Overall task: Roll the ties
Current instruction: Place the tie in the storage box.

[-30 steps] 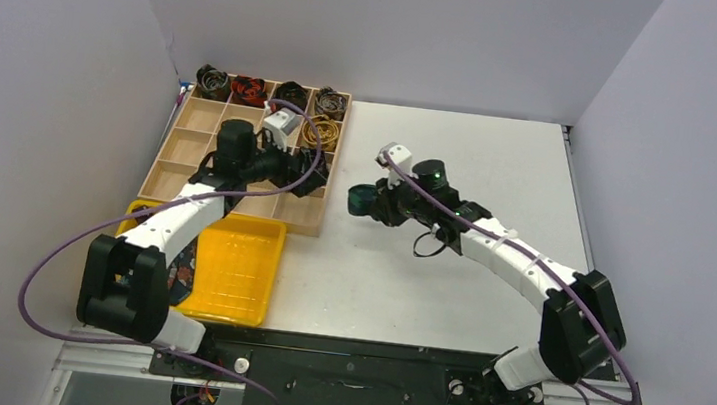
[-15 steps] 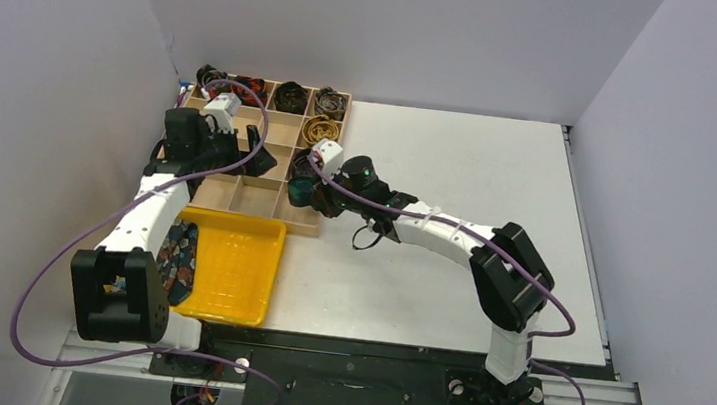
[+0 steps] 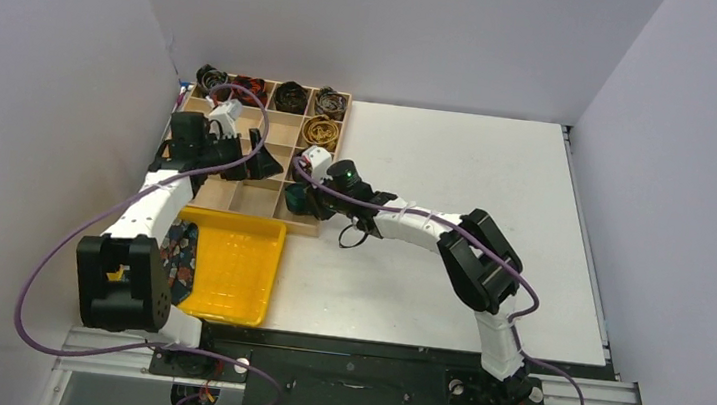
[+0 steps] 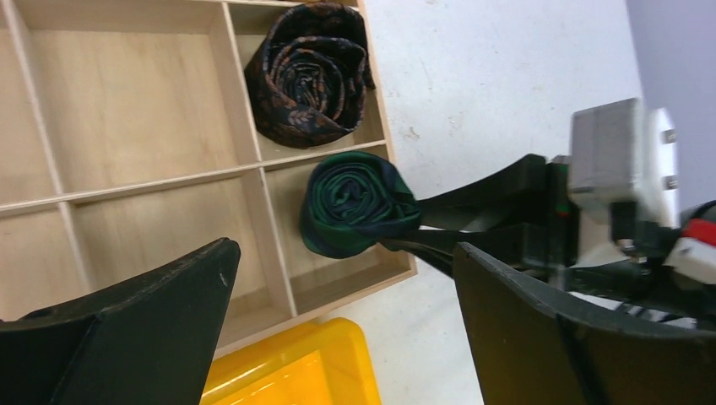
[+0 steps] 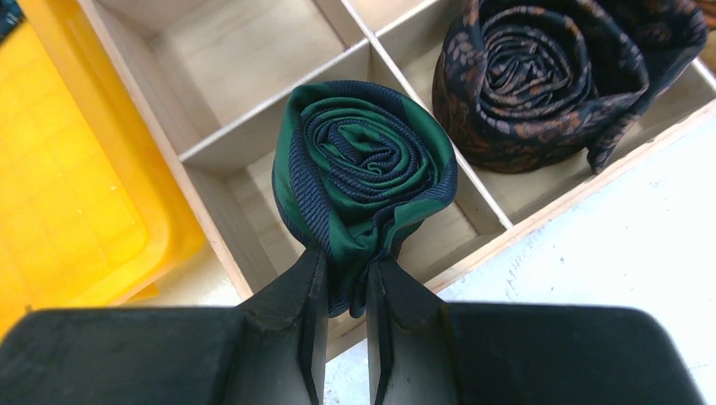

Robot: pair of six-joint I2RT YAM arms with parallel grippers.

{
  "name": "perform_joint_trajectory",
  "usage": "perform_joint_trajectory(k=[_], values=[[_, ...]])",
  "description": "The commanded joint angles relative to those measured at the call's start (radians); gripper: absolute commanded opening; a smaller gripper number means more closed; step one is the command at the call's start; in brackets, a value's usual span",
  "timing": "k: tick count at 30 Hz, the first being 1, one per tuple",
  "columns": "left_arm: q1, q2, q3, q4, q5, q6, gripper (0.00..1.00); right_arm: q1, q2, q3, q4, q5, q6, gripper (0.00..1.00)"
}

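Note:
My right gripper (image 5: 346, 270) is shut on the lower edge of a rolled green-navy plaid tie (image 5: 363, 169). It holds the coil in the near right compartment of the wooden organizer (image 5: 245, 51); I cannot tell whether it touches the bottom. The coil also shows in the left wrist view (image 4: 355, 202) and from above (image 3: 300, 194). A rolled dark floral tie (image 5: 549, 76) sits in the compartment just behind it. My left gripper (image 4: 342, 253) is open and empty, hovering over the organizer's middle (image 3: 259, 157).
Several rolled ties fill the organizer's back row (image 3: 249, 86), and a gold coil (image 3: 320, 131) lies in the second row. A yellow tray (image 3: 238, 260) touches the organizer's near edge, with an unrolled floral tie (image 3: 178, 254) at its left side.
My right arm has carried the rolled green tie left from over the table to the organizer's near right compartment. My left arm has pulled back to the left.

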Motion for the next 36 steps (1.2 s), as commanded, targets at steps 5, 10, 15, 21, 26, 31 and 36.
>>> perform_joint_trajectory(k=[5,10,15,21,26,31,36], values=[[0.005,0.088,-0.088,0.337,0.266,-0.407,0.82,0.029,0.037,-0.016,0.070,0.106,-0.018,0.00],[0.004,0.165,-0.179,0.586,0.310,-0.705,0.47,0.038,0.038,-0.070,0.148,0.171,-0.014,0.00],[-0.016,0.237,-0.195,0.734,0.317,-0.845,0.33,0.054,0.045,-0.121,0.220,0.212,-0.041,0.01],[-0.076,0.297,-0.185,0.768,0.302,-0.906,0.33,0.060,0.058,-0.147,0.259,0.221,-0.056,0.04],[-0.127,0.362,-0.168,0.771,0.284,-0.922,0.33,0.065,0.066,-0.153,0.270,0.233,-0.057,0.05],[-0.137,0.445,-0.143,0.746,0.278,-0.903,0.33,0.073,0.068,-0.164,0.277,0.239,-0.057,0.09],[-0.125,0.470,-0.165,0.646,0.237,-0.855,0.33,0.076,0.048,-0.185,0.270,0.239,-0.054,0.18]])
